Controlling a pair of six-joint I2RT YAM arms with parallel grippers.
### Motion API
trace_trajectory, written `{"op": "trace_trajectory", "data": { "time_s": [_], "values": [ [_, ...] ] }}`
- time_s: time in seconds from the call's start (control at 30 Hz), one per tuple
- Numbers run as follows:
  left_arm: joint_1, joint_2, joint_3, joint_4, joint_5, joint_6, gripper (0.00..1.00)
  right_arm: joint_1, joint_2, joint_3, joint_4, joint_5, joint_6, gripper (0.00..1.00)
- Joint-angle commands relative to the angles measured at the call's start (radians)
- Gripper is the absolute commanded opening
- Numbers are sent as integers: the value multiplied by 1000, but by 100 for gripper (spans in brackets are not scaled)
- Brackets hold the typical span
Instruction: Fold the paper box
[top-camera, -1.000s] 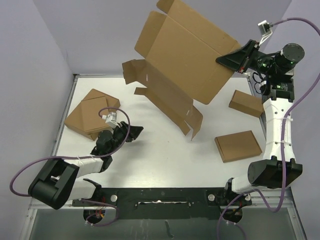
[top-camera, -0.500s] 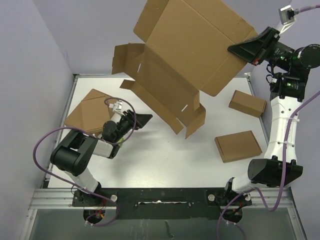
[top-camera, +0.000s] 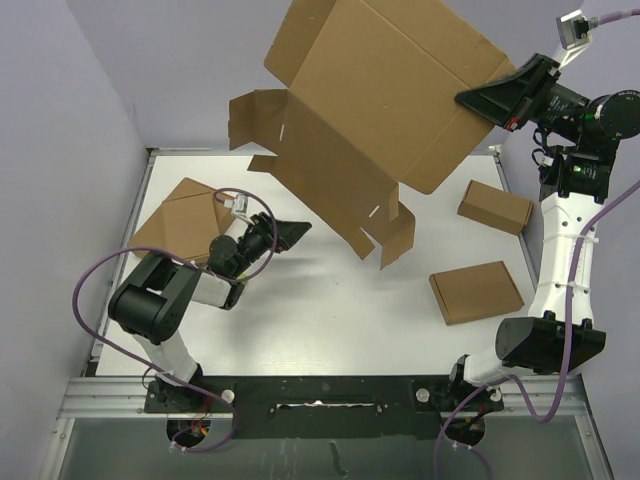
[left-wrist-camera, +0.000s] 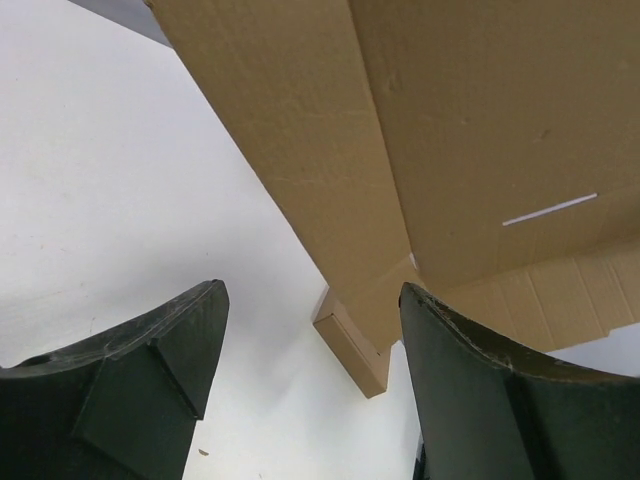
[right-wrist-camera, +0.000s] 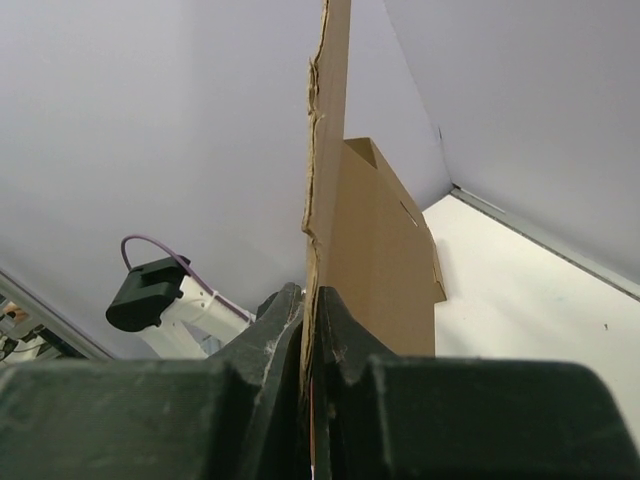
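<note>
The paper box is a large unfolded brown cardboard sheet with flaps and slots, held tilted in the air above the back of the table. My right gripper is shut on its right edge; in the right wrist view the cardboard stands edge-on between the closed fingers. My left gripper hovers low over the table, left of and below the sheet's lower flaps. It is open with nothing between its fingers, and the box's underside fills the view above it.
Two smaller flat brown boxes lie on the right of the white table, one at the back and one nearer. A folded cardboard piece lies at the left, behind the left arm. Walls close in the back and sides.
The right arm lifted the paper box higher, then held it still. The left gripper moved up and right toward the box's lower flaps, and its jaws opened wider.
</note>
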Motion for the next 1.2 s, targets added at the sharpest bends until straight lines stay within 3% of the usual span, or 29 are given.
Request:
{"op": "trace_trajectory", "data": {
  "time_s": [0.0, 0.27, 0.37, 0.47, 0.67, 0.73, 0.8, 0.87, 1.03, 1.17],
  "values": [
    [-3, 49, 68, 103, 14, -26, 70, -5, -22, 0, 60, 22, 29, 0],
    [-4, 124, 193, 102, 45, -58, 73, -8, -24, -12, 68, 23, 36, 0],
    [-6, 145, 235, 104, 50, -72, 69, -12, -23, -15, 68, 21, 35, 0],
    [-4, 147, 239, 105, 42, -74, 54, -16, -21, -19, 67, 19, 28, 0],
    [7, 108, 181, 104, 20, -67, 10, -22, -19, -61, 3, 11, -60, 0],
    [14, 90, 158, 97, 21, -72, 0, -24, -25, -97, -43, 7, -120, 0],
    [26, 63, 135, 59, 28, -83, 0, -24, -35, -134, -118, 4, -211, 0],
    [36, 14, 107, -22, 42, -84, 0, -24, -50, -164, -256, 12, -369, 0],
    [48, -184, 68, -530, 78, -30, 0, -19, -92, -252, -609, 96, -778, 0],
    [46, -337, 110, -1026, 55, 103, 0, -9, -136, -430, -663, 149, -944, 0]
  ]
}}
